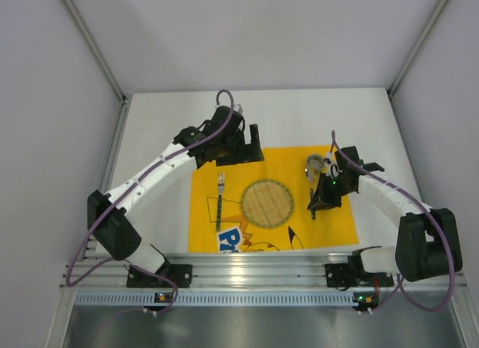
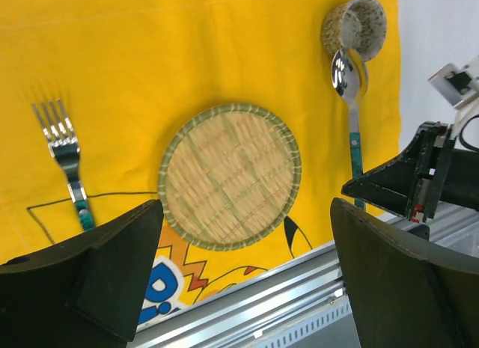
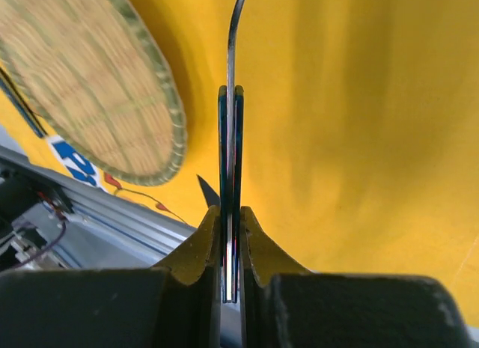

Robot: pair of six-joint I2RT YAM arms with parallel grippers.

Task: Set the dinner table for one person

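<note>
On the white dinner table (image 1: pixel 299 116) lies a yellow cloth (image 1: pixel 329 221) with a round woven plate (image 1: pixel 266 203) in its middle. A fork (image 1: pixel 220 200) rests left of the plate. My right gripper (image 1: pixel 317 204) is shut on the green handle of a spoon (image 3: pixel 230 131), right of the plate. The spoon's bowl points at a small speckled cup (image 2: pixel 355 26) standing upright. My left gripper (image 1: pixel 251 155) hangs open and holds nothing over the cloth's far edge, and the plate (image 2: pixel 229 176) shows between its fingers (image 2: pixel 120 266).
A ribbed aluminium rail (image 1: pixel 262 262) runs along the near edge, where both arm bases are bolted. Grey walls close in the left, right and far sides. A blue-lettered cartoon print (image 1: pixel 233 239) marks the cloth's near edge.
</note>
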